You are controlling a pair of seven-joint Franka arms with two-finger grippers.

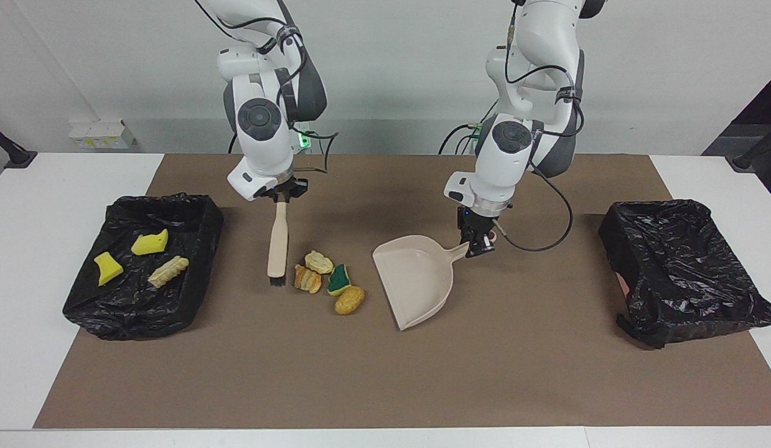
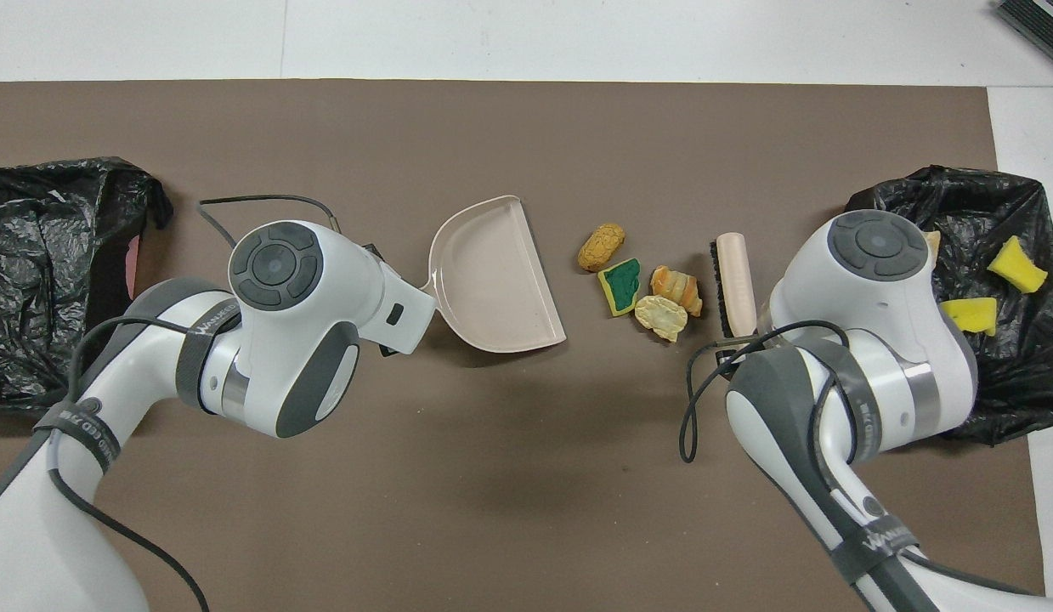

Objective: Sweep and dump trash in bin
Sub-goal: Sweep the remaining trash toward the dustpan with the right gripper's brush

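Note:
A pale bread lump point(image 1: 318, 262), a tan croissant point(image 1: 307, 279), a green-and-yellow sponge piece point(image 1: 339, 280) and a golden potato-like lump point(image 1: 350, 300) lie clustered on the brown mat. My right gripper point(image 1: 280, 194) is shut on the handle of the beige brush point(image 1: 277, 239). Its bristles are held above the mat beside the cluster, toward the right arm's end. My left gripper point(image 1: 478, 246) is shut on the handle of the beige dustpan point(image 1: 416, 280). The pan's open mouth faces the cluster. In the overhead view the dustpan point(image 2: 496, 280) and brush point(image 2: 736, 285) flank the scraps.
A black-lined bin point(image 1: 130, 320) at the right arm's end holds two yellow sponge pieces point(image 1: 150, 243) point(image 1: 107, 268) and a pale pastry point(image 1: 168, 271). A second black-lined bin point(image 1: 690, 311) stands at the left arm's end. The brown mat point(image 1: 385, 373) covers the table's middle.

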